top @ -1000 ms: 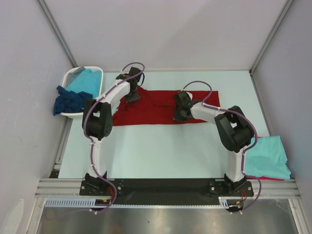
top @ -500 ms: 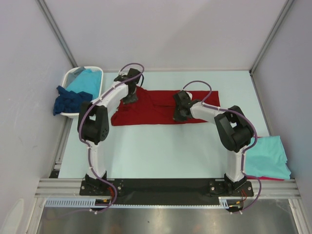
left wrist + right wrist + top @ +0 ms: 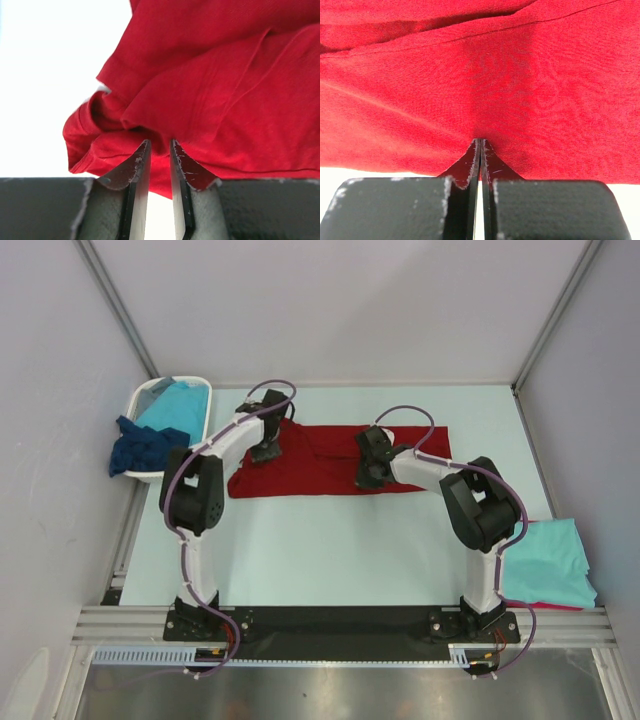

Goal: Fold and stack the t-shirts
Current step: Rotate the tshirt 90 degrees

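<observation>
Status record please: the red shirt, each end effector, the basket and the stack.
shirt in work: dark red t-shirt, spread out across the far half of the table
left end effector: at the shirt's left end, jaws slightly open above the cloth, empty
right end effector: shut, tips at the shirt's near edge; grip unconfirmed
white basket: far left, holds turquoise t-shirt; navy t-shirt draped over its rim
stack: near right, folded turquoise t-shirt on red t-shirt
</observation>
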`<action>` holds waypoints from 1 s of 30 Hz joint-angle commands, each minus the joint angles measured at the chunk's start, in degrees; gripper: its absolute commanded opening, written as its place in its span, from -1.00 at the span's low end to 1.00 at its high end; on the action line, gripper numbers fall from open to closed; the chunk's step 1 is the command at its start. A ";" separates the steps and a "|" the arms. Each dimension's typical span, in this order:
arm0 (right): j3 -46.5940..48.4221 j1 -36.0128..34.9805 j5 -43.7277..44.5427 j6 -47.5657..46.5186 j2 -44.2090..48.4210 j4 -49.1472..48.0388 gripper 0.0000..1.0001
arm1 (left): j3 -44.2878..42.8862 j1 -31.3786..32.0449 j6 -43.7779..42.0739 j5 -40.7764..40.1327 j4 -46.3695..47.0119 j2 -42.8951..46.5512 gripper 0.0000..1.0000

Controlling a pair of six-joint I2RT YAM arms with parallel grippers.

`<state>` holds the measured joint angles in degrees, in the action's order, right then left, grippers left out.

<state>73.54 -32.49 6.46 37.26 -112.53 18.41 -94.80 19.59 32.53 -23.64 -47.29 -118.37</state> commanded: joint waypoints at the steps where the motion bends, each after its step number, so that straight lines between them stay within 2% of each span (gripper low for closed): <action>1: -0.68 -0.47 -2.15 -1.04 -4.10 4.44 -1.00 | 1.99 0.27 0.34 0.35 1.67 5.25 -0.47; 9: 0.03 -0.47 -1.80 -1.31 -4.28 5.05 -1.00 | 0.68 0.36 -0.98 0.52 2.29 3.06 -0.49; 22: -1.99 -0.38 -1.54 -1.31 -3.40 5.23 -1.00 | -15.58 -2.02 -1.16 1.58 -2.89 -8.28 -0.52; 30: -1.99 -0.03 -1.45 -1.92 -3.05 5.58 -1.00 | -17.69 -3.42 -0.98 1.31 -3.77 -9.87 -0.54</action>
<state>74.28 -32.38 6.15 36.34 -112.92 19.27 -109.62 17.19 32.40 -22.26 -50.13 -128.49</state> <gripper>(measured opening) 0.009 0.232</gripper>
